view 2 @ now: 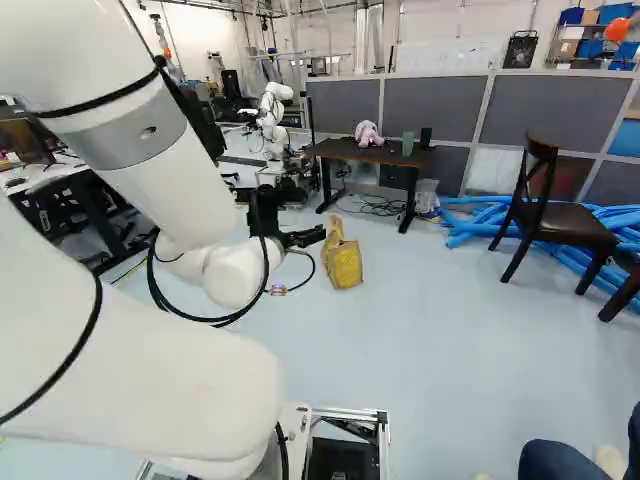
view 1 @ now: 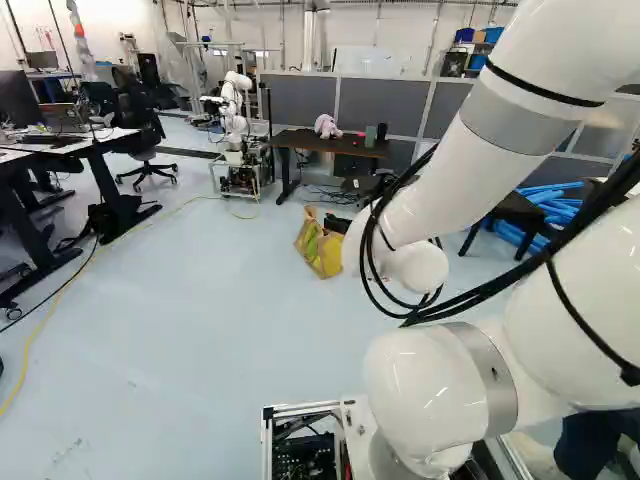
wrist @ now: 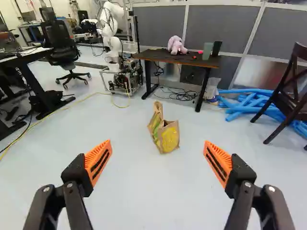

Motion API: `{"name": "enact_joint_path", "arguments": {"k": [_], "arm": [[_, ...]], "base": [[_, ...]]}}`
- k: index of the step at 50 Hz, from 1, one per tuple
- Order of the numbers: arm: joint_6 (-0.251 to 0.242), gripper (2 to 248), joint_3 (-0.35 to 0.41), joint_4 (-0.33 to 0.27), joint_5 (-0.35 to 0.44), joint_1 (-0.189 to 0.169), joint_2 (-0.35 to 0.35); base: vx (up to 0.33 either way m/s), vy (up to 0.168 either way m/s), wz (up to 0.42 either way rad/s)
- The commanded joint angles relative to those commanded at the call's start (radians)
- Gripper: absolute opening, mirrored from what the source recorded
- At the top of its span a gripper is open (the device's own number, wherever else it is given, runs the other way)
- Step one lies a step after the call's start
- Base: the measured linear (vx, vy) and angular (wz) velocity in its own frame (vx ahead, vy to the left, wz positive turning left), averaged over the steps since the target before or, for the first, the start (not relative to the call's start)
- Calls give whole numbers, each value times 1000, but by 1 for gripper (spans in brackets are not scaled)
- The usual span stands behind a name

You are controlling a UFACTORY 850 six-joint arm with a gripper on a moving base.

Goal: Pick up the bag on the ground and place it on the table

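The hand is wide open and has hold of nothing; the bag stands on the floor, ahead of it.

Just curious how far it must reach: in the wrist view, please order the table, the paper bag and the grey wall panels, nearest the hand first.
1. Paper bag: on the floor, ahead of the open hand.
2. Table: beyond the bag.
3. Grey wall panels: behind the table.

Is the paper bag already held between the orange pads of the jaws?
No, the paper bag stands on the floor, ahead of the open jaws.
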Motion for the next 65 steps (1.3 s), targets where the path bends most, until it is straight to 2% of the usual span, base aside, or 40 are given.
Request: {"name": "enact_joint_path", "arguments": {"k": [36,56,65], "arm": [[0,247,0,0,0,0,0],[0,247,0,0,0,0,0],[0,247,0,0,0,0,0]], "base": [[162,4,-11],[176,-45,-238],[151,-3,-44]]}}
